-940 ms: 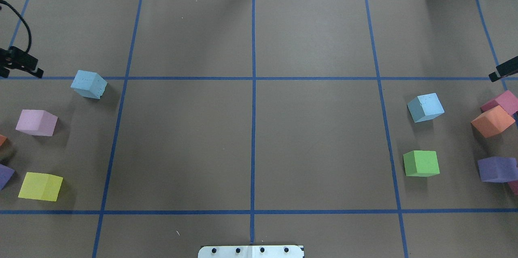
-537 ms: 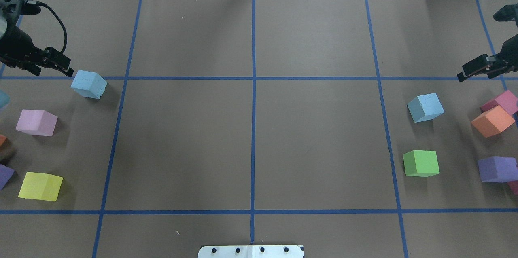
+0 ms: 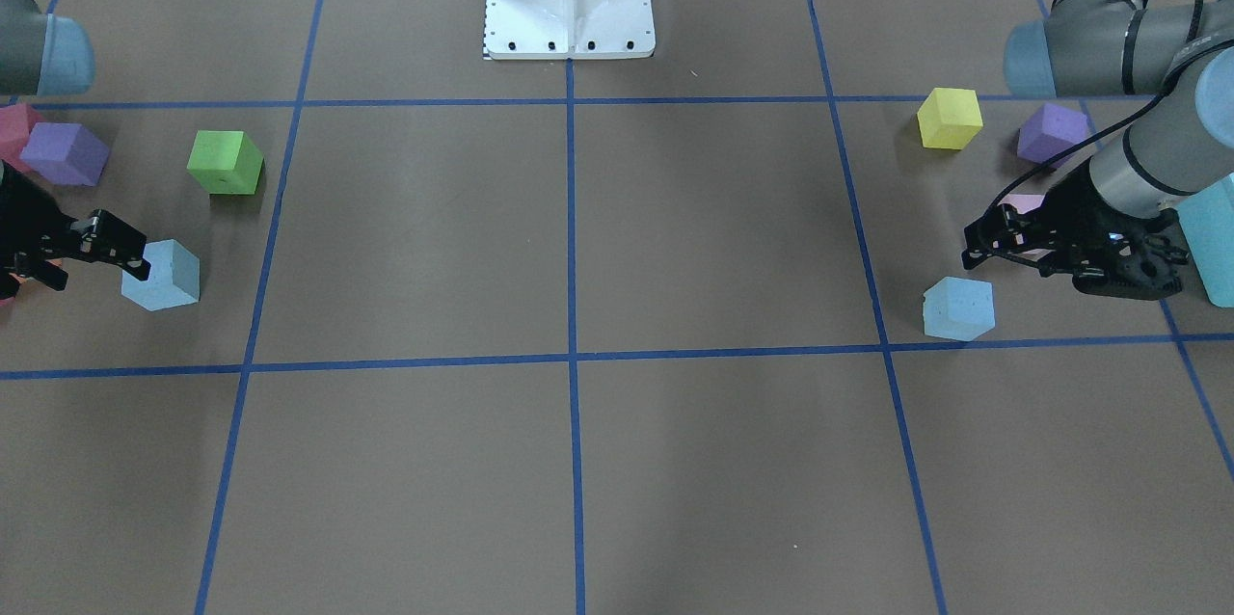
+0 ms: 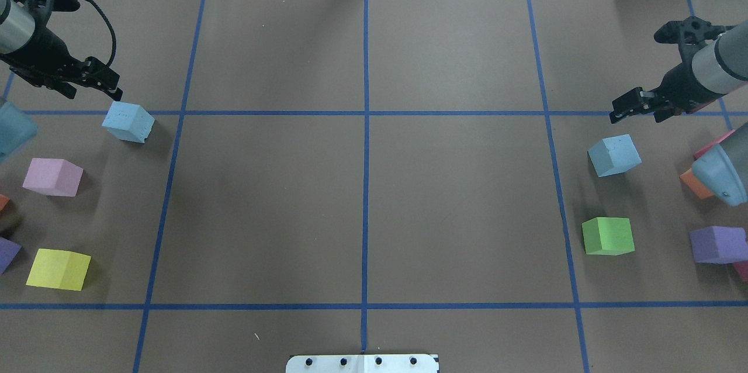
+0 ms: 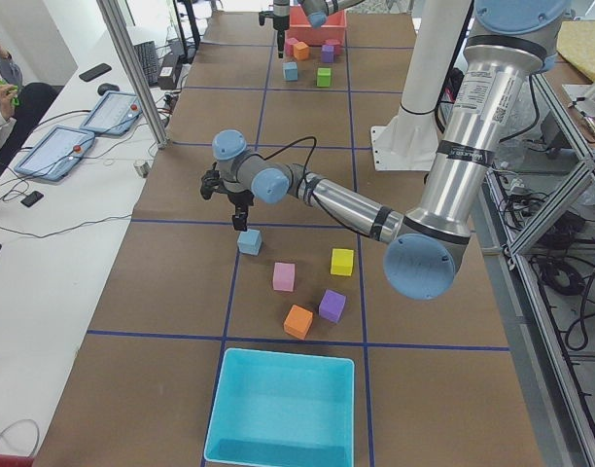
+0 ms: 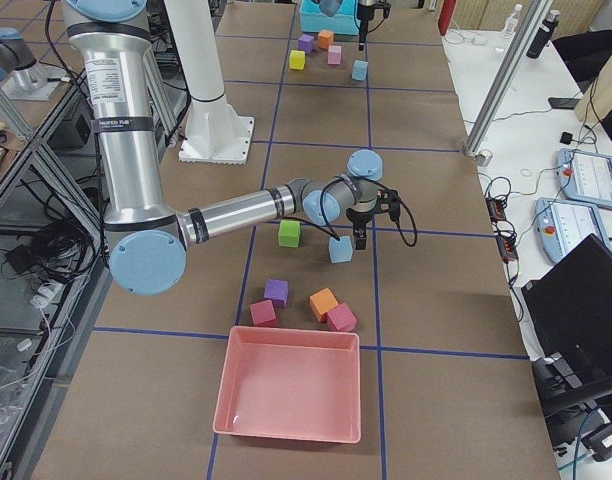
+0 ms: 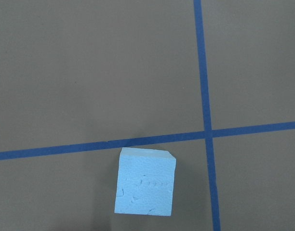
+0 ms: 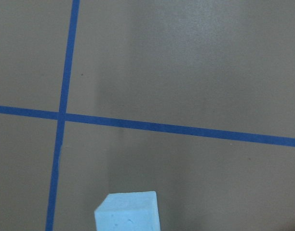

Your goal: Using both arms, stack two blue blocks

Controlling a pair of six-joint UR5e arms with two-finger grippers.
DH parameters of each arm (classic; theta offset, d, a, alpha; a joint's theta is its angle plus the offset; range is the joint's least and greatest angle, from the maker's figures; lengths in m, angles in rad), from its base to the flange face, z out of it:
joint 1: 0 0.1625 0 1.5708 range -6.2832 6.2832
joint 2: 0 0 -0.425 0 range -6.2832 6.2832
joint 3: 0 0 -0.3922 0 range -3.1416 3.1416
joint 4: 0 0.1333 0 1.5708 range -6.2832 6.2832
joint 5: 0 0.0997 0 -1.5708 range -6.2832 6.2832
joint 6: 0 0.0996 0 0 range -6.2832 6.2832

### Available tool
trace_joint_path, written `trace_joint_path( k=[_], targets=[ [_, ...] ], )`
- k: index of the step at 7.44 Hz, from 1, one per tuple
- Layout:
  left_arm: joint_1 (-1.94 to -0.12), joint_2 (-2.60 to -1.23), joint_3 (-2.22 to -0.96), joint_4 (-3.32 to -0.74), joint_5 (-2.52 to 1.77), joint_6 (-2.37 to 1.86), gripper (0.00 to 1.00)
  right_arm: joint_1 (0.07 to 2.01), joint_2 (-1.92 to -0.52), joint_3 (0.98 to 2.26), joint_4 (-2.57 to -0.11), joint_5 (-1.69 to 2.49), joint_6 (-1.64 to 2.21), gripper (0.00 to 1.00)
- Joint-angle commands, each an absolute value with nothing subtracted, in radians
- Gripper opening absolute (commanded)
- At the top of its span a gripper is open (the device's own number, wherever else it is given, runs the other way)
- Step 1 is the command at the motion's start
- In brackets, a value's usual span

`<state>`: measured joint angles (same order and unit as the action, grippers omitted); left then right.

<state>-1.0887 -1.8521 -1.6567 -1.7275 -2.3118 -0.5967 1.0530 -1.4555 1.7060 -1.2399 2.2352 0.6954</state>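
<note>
Two pale blue blocks lie far apart on the brown table. The left blue block [image 4: 128,121] [image 3: 957,308] sits just below a blue tape line and shows in the left wrist view [image 7: 145,182]. My left gripper [image 4: 114,85] [image 3: 969,244] hovers open just beyond it, not touching. The right blue block [image 4: 613,155] [image 3: 162,276] shows at the bottom of the right wrist view [image 8: 127,211]. My right gripper [image 4: 618,113] [image 3: 120,258] hovers open just beyond it, apart from it. Both grippers are empty.
Near the left block lie a pink cube [image 4: 52,177], a yellow cube [image 4: 58,269] and a turquoise bin [image 5: 283,409]. Near the right block lie a green cube [image 4: 608,235], a purple cube [image 4: 717,244] and a pink tray [image 6: 291,385].
Both arms have swung in from the table's outer edges toward the middle, each ending close beside its blue block. The blocks have not moved.
</note>
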Motion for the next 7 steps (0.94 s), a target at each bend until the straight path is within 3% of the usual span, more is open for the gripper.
trace_joint_path(
  k=[1,7],
  targets=[
    [-1.053,-1.861,-1.641,-1.729,-2.254,-0.613,1.0,1.007,-1.465,1.706,-1.198,2.176,0.706,0.96],
    [-1.025,-1.861,-1.588,-1.744,-2.246,-0.592,0.99,0.959,-1.509,1.703,-1.126,2.137,0.706,0.96]
  ],
)
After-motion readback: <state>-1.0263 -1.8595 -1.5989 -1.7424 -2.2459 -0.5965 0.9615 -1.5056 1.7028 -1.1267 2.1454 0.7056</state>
